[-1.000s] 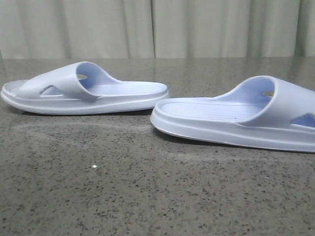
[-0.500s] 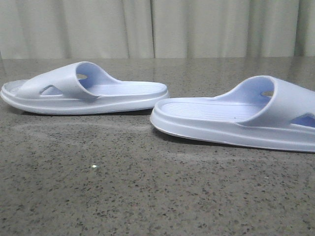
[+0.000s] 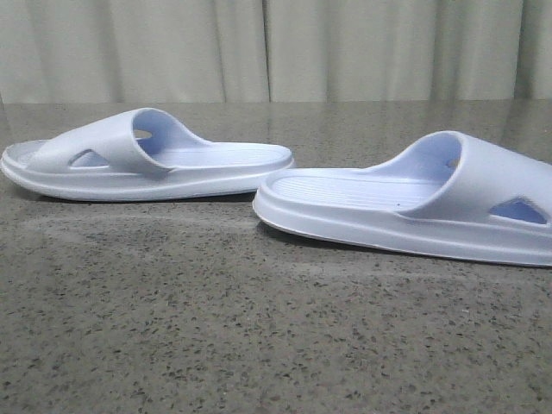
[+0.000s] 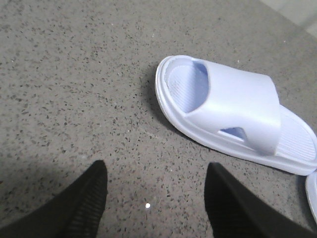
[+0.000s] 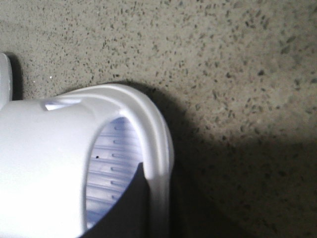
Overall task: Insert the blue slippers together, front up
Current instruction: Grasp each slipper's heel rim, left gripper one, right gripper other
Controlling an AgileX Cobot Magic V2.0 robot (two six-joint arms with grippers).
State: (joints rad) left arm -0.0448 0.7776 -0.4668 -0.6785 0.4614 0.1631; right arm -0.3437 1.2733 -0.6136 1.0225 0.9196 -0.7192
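Two pale blue slippers lie flat on the grey speckled table. The left slipper [image 3: 155,159] has its strap to the left; the right slipper [image 3: 388,207] has its strap to the right, so their heel ends nearly meet. Neither gripper shows in the front view. My left gripper [image 4: 153,198] is open and empty, low over bare table, a short way from the left slipper [image 4: 237,109]. My right gripper [image 5: 158,198] is closed on the toe-end rim of the right slipper [image 5: 44,163], with one dark finger [image 5: 131,208] inside on the ribbed footbed; the outer finger is lost in shadow.
The table [image 3: 216,328] is grey speckled stone with pale curtains [image 3: 276,47] behind its far edge. An edge of the right slipper [image 4: 313,198] shows in the left wrist view, and an edge of the left slipper [image 5: 4,74] in the right wrist view.
The right slipper has slid left toward the left slipper and turned slightly, showing more of its strap cut-out. The left slipper has not moved.
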